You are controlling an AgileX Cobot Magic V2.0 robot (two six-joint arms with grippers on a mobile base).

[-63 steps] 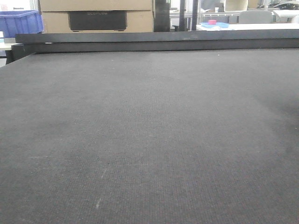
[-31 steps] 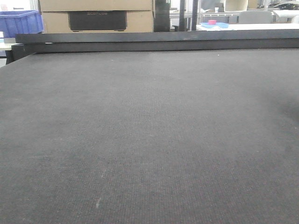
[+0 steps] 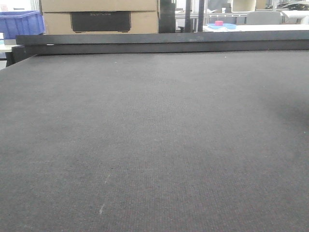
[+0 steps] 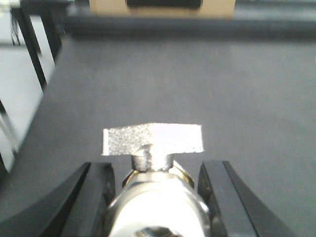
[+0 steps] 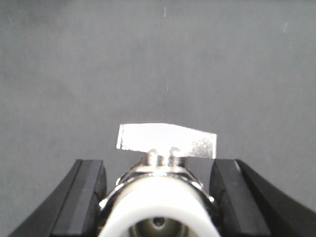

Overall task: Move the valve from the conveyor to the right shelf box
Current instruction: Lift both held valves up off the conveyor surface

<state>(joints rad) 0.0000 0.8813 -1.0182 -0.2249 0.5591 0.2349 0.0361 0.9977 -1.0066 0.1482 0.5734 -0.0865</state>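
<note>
The conveyor [image 3: 154,135] fills the front view as a wide dark grey woven belt with nothing on it. In the left wrist view a silver valve [image 4: 153,140] with a flat T-handle sits between the black fingers [image 4: 96,190] of my left gripper [image 4: 157,168], which press on its body over the belt [image 4: 173,84]. In the right wrist view a second silver valve [image 5: 167,139] with a white-rimmed port sits in my right gripper [image 5: 158,165], its pads [image 5: 84,192] against the body above the belt [image 5: 158,59]. The right shelf box is out of view.
A dark rail [image 3: 159,42] runs along the belt's far edge. Behind it stand cardboard boxes [image 3: 99,17], a blue bin [image 3: 21,21] and a bench with a pink object [image 3: 219,23]. The belt's left edge [image 4: 54,89] drops to pale floor.
Only a faint shadow near the belt's right edge shifts slightly in the front view. Nothing else differs.
</note>
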